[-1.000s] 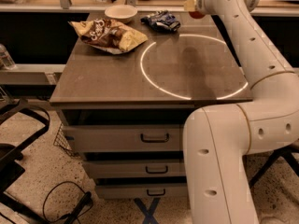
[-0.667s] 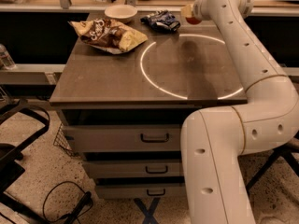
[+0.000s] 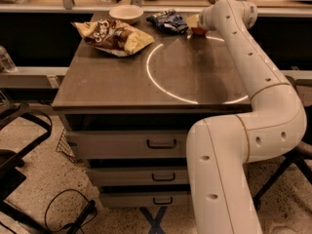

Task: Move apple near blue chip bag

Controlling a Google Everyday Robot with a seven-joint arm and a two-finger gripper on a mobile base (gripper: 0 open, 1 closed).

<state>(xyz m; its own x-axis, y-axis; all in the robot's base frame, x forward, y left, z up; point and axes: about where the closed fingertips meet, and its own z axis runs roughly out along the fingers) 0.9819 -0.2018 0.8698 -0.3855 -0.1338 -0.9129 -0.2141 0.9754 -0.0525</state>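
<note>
The blue chip bag [image 3: 168, 21] lies wrinkled at the far edge of the table, right of the white bowl. My gripper [image 3: 196, 25] is at the far right of the table, just right of the bag, at the end of the long white arm [image 3: 243, 57]. It is shut on the orange-red apple [image 3: 199, 31]. Only the apple's lower part shows under the gripper, low at the tabletop. A small gap separates the apple from the bag.
A larger brown-and-yellow chip bag [image 3: 112, 35] lies at the far left of the table [image 3: 122, 82]. A white bowl [image 3: 126, 12] stands behind it. A bright ring of light crosses the tabletop. Drawers sit below the table. A chair base and cable are on the floor at left.
The gripper with the apple has moved left and down, from the table's far right corner to a spot low beside the blue chip bag.
</note>
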